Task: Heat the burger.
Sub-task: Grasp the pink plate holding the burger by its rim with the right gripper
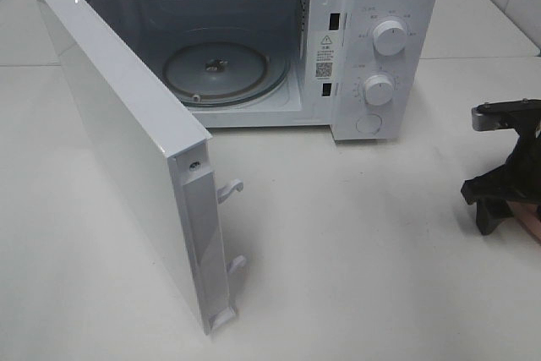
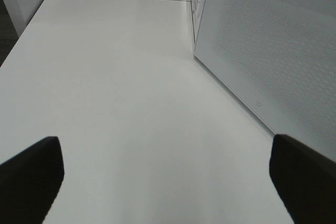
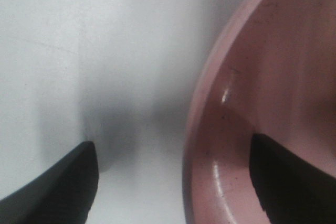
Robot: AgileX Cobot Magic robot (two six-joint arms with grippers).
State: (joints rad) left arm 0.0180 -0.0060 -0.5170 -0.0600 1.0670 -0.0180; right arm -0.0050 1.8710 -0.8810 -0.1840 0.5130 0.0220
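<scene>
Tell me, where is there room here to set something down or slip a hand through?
Free: the table between the open microwave door and the right end effector; the table beyond the door's outer face; the glass turntable inside. Crowded: the right edge, where the end effector straddles the pink plate rim.

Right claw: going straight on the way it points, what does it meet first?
Likely the pink plate's rim: it lies between the fingers of the right claw, one over the plate, one over bare table. Depth unclear.
</scene>
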